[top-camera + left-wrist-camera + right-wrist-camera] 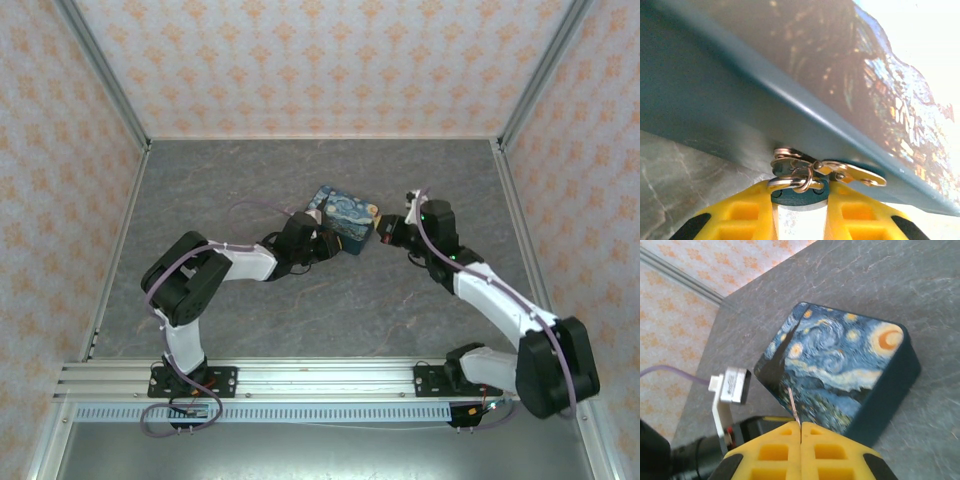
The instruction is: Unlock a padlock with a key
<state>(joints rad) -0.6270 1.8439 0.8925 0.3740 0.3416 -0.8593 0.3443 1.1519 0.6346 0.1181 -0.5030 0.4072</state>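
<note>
- My left pincer (320,243) is clamped on the teal padlock (800,196), with its rings (792,175) against the side of the box (346,222).
- The box lies flat mid-table (300,310), between my pincers.
- My right pincer (386,232) has its fingers pressed together, pinching a thin metal sliver (794,407).

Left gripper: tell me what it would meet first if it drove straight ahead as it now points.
Most likely the box, its teal side wall right ahead. The left gripper grips the padlock, whose metal rings sit against or just short of that wall.
</note>
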